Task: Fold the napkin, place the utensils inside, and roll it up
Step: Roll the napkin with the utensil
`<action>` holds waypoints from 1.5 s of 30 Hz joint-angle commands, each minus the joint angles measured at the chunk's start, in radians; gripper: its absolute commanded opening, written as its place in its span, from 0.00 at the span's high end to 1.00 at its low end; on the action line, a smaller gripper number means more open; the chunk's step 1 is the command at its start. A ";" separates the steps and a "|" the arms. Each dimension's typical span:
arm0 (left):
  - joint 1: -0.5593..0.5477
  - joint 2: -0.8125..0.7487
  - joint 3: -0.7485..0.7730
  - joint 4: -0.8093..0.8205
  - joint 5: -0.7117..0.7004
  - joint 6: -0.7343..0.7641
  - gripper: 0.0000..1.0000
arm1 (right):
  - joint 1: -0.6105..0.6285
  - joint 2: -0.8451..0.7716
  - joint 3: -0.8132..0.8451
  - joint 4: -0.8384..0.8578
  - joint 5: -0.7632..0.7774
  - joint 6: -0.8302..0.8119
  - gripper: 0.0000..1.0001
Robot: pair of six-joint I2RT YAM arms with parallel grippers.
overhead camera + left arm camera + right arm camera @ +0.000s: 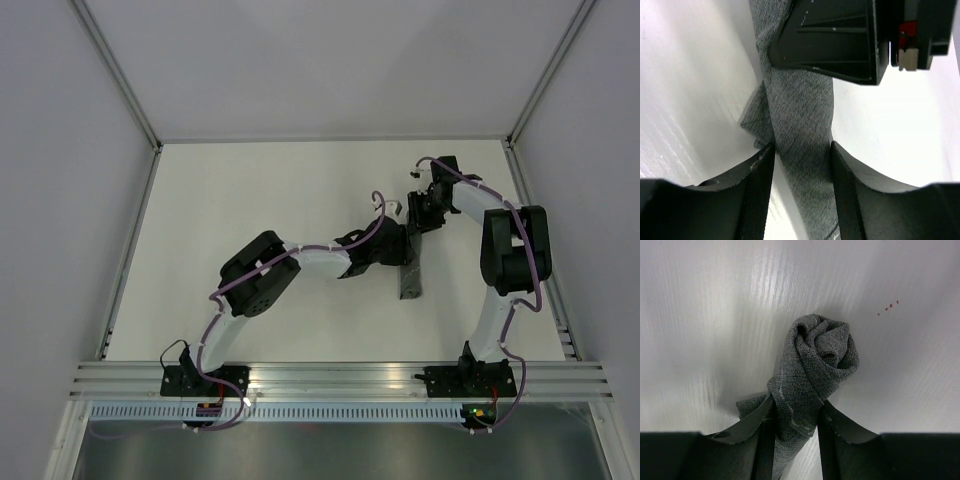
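Observation:
The napkin (409,282) is a tight dark grey roll lying on the white table, pointing away from the arm bases. My left gripper (398,246) straddles its middle. In the left wrist view the napkin (802,120) runs between the jaws of the left gripper (802,150): the right finger touches it and a gap shows at the left finger. My right gripper (424,212) is at the far end. In the right wrist view the right gripper (795,407) presses both fingers against the napkin (817,357), whose spiral end faces the camera. The utensils are hidden.
The right gripper's black body (830,40) hangs close over the roll, just beyond my left fingers. A loose cloth corner (751,406) sticks out beside the right gripper's left finger. Aluminium frame posts (130,250) and grey walls border the table.

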 commanded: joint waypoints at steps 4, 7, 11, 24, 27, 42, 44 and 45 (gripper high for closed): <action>0.008 -0.089 -0.044 0.038 0.023 0.053 0.45 | 0.026 0.045 0.069 0.023 0.245 -0.034 0.76; 0.015 -0.120 -0.069 0.052 0.021 0.058 0.45 | 0.035 0.060 0.092 0.024 0.297 -0.043 0.76; 0.025 -0.167 -0.106 0.070 0.017 0.052 0.45 | 0.046 0.085 0.121 0.028 0.355 -0.062 0.76; 0.061 -0.373 -0.233 0.027 -0.013 0.086 0.45 | 0.093 0.218 0.293 0.034 0.596 -0.115 0.75; 0.064 -0.401 -0.242 0.007 -0.014 0.095 0.45 | 0.109 0.258 0.330 0.034 0.644 -0.126 0.75; 0.084 -0.454 -0.267 -0.032 0.003 0.122 0.45 | 0.167 0.329 0.376 0.079 0.767 -0.177 0.70; 0.085 -0.451 -0.267 -0.032 0.010 0.122 0.45 | 0.167 0.329 0.385 0.073 0.760 -0.168 0.68; 0.087 -0.450 -0.267 -0.032 0.014 0.122 0.45 | 0.167 0.329 0.390 0.071 0.759 -0.165 0.66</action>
